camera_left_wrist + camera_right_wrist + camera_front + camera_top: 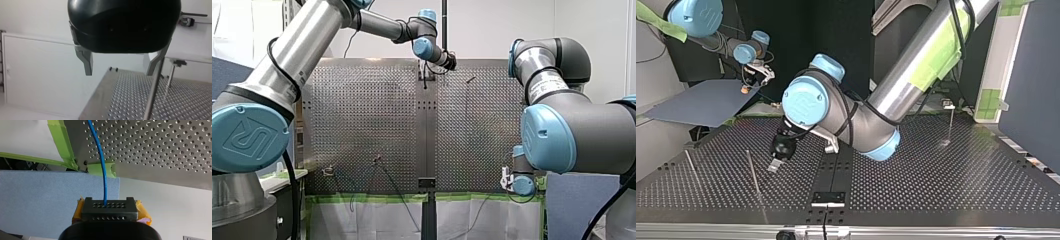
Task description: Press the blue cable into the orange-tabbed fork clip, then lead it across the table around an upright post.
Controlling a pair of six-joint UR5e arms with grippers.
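Clipping judged pending: right gripper, fingers clenched on the blue cable, hangs off the table edge; left gripper, fingers released, hovers beside an upright post; next, cable needs aligning over the unseen fork clip.

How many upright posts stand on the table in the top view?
3. One post near the view's left edge, a second next to my left gripper, a third at the far right. My left arm may hide others.
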